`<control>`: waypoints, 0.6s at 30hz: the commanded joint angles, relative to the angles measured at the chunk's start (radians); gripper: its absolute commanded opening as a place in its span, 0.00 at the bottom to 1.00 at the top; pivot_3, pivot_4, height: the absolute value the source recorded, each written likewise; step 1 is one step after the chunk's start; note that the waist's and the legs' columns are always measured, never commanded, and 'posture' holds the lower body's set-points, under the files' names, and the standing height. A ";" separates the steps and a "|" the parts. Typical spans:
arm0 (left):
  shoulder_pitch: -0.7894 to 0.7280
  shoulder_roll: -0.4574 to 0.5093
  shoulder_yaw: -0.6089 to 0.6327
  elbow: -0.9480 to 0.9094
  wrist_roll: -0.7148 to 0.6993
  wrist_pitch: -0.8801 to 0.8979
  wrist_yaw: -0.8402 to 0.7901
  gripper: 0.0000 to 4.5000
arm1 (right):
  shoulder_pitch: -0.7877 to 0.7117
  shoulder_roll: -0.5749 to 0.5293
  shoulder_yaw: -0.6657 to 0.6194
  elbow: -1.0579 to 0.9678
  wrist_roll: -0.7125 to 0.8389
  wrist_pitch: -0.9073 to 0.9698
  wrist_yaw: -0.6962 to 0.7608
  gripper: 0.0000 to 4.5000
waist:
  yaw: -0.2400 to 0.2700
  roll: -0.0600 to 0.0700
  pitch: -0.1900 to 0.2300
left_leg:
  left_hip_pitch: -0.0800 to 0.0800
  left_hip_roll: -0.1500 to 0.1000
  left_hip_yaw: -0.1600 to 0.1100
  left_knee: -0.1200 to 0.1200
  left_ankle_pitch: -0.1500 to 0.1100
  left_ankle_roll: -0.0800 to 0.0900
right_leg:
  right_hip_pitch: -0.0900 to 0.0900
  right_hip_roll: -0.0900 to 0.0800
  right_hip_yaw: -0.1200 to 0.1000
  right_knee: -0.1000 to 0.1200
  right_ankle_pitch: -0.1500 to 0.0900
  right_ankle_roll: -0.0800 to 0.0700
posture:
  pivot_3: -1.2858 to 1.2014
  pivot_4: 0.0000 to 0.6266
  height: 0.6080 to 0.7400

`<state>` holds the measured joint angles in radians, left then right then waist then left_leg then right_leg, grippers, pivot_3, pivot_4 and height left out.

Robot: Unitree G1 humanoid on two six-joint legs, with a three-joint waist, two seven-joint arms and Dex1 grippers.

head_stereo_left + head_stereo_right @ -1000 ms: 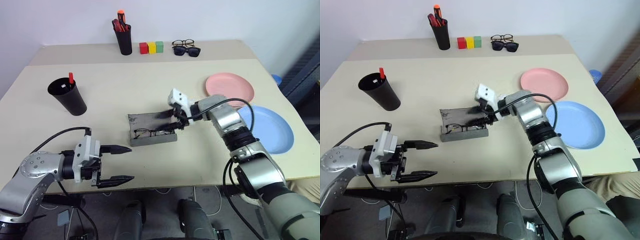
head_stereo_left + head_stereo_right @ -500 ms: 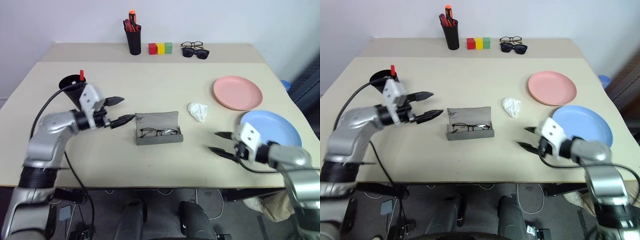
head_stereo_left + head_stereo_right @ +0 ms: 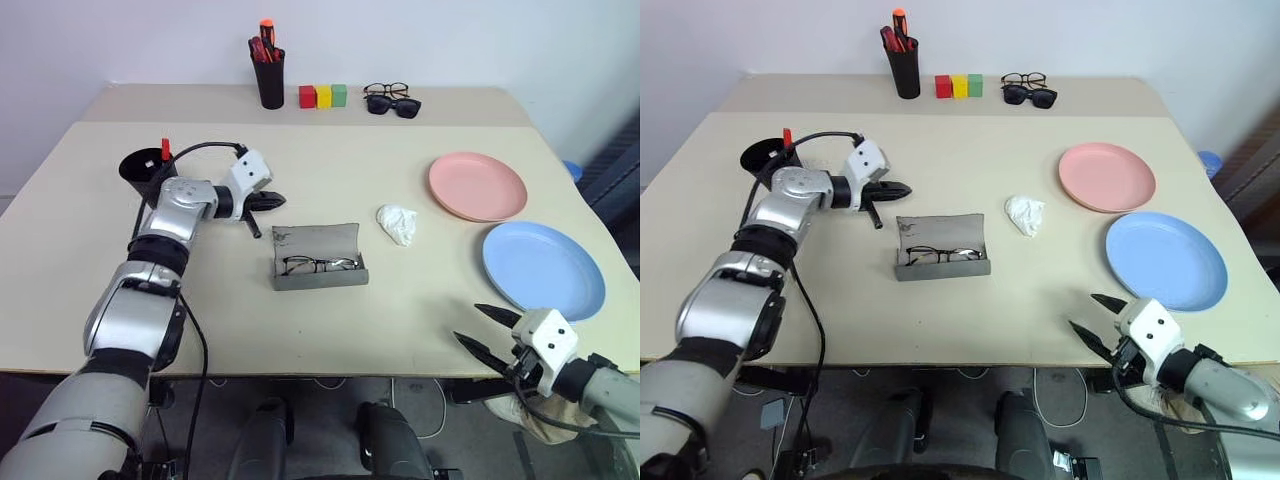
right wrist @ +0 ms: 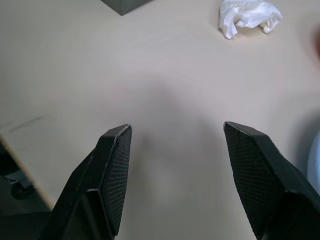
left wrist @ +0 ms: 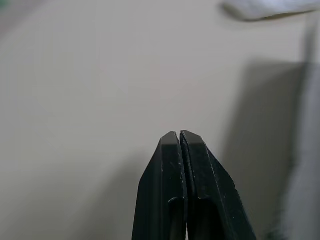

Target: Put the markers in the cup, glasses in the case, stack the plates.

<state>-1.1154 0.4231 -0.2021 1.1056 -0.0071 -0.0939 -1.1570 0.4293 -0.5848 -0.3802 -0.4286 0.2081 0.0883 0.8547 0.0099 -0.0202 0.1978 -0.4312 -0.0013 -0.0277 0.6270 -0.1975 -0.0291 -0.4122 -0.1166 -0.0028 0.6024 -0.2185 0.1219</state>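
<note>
Left pincer [image 3: 272, 201], pressed together and empty, sits just left of the open case [image 3: 318, 257] holding the glasses [image 3: 320, 265]; lid long axis runs crosswise. Right pincer [image 3: 484, 331], spread, hangs well apart at the near surface [image 3: 330, 160] edge

Beige table [image 3: 330, 330], plain white wall [image 3: 450, 40]

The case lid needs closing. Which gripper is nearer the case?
Left. The left gripper sits just off the case, toward the cup; the right gripper hangs at the table's near edge.
</note>
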 commanded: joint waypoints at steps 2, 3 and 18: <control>-0.039 0.014 0.038 -0.036 -0.085 0.086 -0.368 0.01 | 0.006 0.005 -0.005 -0.011 0.011 -0.042 -0.032 0.66 | -0.003 0.000 0.000 | -0.001 0.000 0.000 0.000 0.000 0.000 | 0.000 0.000 0.000 -0.001 0.001 -0.001 | 0.52 0.24 1.00; -0.031 0.025 0.032 -0.066 -0.094 0.111 -0.418 0.01 | 0.001 0.004 -0.004 -0.010 0.014 -0.041 -0.039 0.66 | -0.003 0.000 0.000 | -0.001 0.000 0.000 0.000 0.000 0.000 | 0.000 0.000 0.000 -0.001 0.001 -0.001 | 0.52 0.24 1.00; 0.303 0.175 -0.088 -0.747 -0.306 0.456 -0.369 0.01 | -0.217 -0.024 0.036 0.081 0.038 0.100 -0.140 0.66 | 0.008 0.002 -0.002 | -0.001 0.001 -0.002 0.003 0.000 0.001 | 0.003 -0.001 -0.001 -0.003 0.002 -0.003 | 0.52 0.24 1.00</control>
<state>-0.7632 0.5986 -0.3720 0.4046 -0.2618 0.3059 -1.5607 0.2208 -0.5951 -0.3291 -0.3436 0.2239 0.1775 0.7212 0.0176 -0.0178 0.1962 -0.4340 -0.0007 -0.0298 0.6306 -0.1979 -0.0281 -0.4095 -0.1177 -0.0038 0.5992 -0.2170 0.1188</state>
